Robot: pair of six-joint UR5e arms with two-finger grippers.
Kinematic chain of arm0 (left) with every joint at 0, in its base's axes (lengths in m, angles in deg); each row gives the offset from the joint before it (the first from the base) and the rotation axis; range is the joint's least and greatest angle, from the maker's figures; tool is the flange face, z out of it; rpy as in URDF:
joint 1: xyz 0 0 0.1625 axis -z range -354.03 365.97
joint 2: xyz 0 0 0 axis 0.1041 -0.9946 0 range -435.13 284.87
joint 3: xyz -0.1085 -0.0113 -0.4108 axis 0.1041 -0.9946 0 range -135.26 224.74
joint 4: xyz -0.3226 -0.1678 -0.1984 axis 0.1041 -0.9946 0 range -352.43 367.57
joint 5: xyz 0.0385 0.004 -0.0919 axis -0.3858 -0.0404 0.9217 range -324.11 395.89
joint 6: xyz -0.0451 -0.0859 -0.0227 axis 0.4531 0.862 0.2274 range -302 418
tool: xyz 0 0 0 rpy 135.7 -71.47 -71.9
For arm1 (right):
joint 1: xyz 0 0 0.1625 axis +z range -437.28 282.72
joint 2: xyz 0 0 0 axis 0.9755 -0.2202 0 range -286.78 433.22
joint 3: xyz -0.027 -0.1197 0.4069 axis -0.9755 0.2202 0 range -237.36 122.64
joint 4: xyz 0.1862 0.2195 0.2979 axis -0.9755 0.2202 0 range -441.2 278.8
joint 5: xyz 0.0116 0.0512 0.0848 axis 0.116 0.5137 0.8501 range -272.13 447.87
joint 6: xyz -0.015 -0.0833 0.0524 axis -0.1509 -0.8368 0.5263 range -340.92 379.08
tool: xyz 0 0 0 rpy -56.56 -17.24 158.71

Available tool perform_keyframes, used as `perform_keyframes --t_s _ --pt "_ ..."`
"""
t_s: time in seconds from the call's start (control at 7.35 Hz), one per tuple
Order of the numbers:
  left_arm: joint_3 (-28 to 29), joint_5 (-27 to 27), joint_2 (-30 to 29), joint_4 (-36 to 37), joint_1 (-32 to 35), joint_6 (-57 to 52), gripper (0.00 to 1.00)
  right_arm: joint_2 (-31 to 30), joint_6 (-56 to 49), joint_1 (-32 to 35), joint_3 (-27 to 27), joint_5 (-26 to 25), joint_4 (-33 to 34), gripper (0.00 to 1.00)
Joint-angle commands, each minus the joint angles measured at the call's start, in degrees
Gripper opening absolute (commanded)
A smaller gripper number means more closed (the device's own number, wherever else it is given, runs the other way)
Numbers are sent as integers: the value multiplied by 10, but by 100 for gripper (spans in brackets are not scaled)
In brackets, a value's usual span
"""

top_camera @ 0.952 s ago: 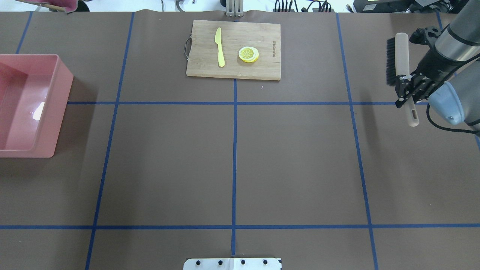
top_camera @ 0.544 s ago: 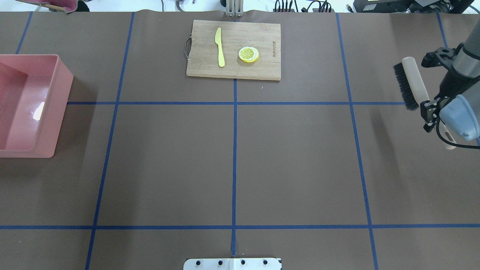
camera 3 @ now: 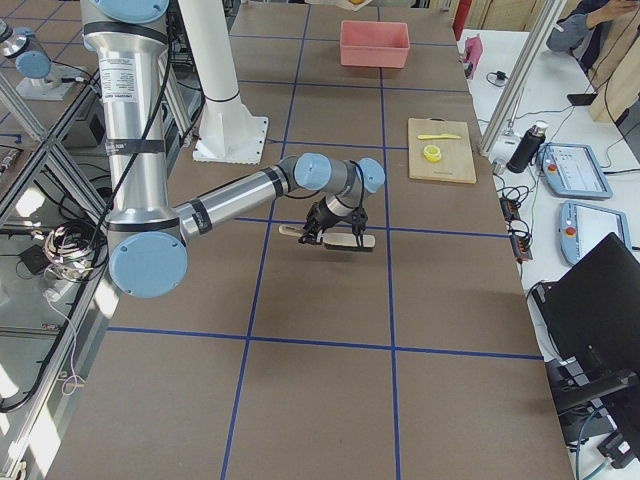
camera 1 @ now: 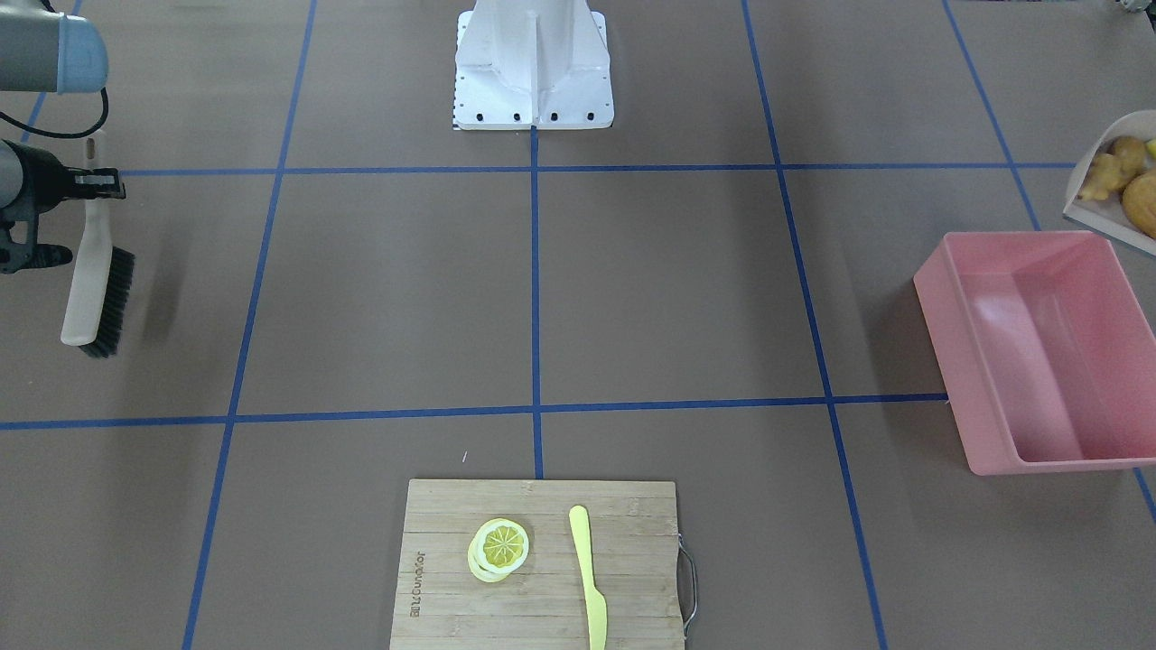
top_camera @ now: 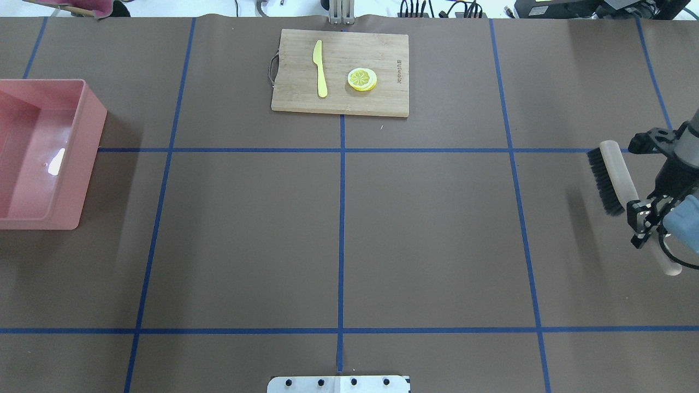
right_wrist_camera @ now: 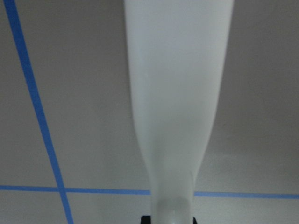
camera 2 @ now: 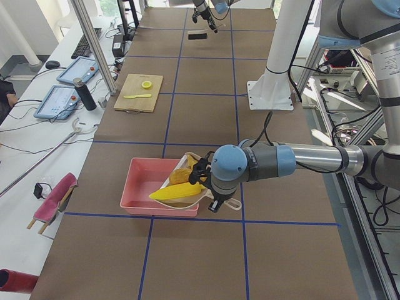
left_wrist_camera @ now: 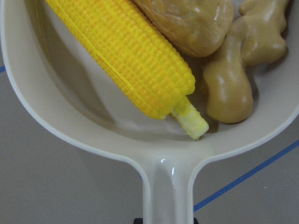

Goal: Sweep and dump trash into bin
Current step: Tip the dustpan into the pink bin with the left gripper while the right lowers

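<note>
Corn cob (left_wrist_camera: pixel 126 60) diagonal in dustpan (left_wrist_camera: pixel 70 135), stalk end toward handle (left_wrist_camera: pixel 168 196).

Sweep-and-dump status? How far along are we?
Done: sweeping, by the look of it; the corn, ginger and potato all lie in the dustpan. In hand: left claw holds the dustpan raised next to the bin; right claw holds the brush off to the side. Left: the dump; the bin shows nothing inside.

Trash (left_wrist_camera: pixel 126 60) lies in the dustpan (left_wrist_camera: pixel 168 186) beside the bin (camera 1: pixel 957 361); knife (camera 1: pixel 588 578) and lemon (camera 1: pixel 499 548) lie on the board (camera 1: pixel 433 542).
</note>
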Motion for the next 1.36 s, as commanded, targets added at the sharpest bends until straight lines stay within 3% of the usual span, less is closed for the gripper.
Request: perform_keyframes --t_s 0.0,0.14,0.27,0.54,0.68,1.22 --pt "0 -75 -67 82 -6 -15 0 -22 40 -47 -40 2 -1 0" --pt "-12 -101 -86 107 -17 -15 0 -26 57 -63 -51 -1 -11 0" --pt "-16 -141 -90 112 -22 -15 0 -61 81 -77 -62 -3 -68 0" --pt "-15 -179 -118 138 -54 -15 0 -123 216 -127 -58 -37 -259 0" --pt "-20 -195 -119 140 -81 -15 0 -126 238 -136 -44 -40 -298 0" --pt "-44 -295 -155 232 -203 -18 0 -75 247 -144 -7 -33 -299 0"
